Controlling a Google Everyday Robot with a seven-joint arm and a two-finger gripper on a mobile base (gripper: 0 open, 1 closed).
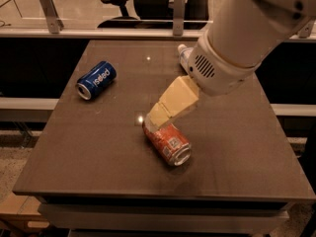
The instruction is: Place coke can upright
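Where the dark brown table [74, 172] comes nearest the camera, its front edge runs across the lower part of the view. A little beyond that edge and just right of the middle, the coke can [168, 143] lies on its side, not upright. Its silver end faces the near right, a white label patch shows on its red wall, and its body runs back and to the left. The gripper [155, 121], a cream-coloured blocky piece, slants down from the upper right, and its tip sits over the far end of the can and hides it. Whether the gripper touches the can, and whether it is open or closed, cannot be told from this angle. Behind it the thick white arm [232, 48] fills the upper right of the view. Farther back on the left, well apart from the red can, 1 blue Pepsi can [96, 79] also lies on its side, its silver end towards the near left. At the far right of the tabletop, 1 clear bottle [184, 58] shows only a small part beside the arm. Beyond the table stand 2 metal posts [49, 9] and an office chair [118, 1].
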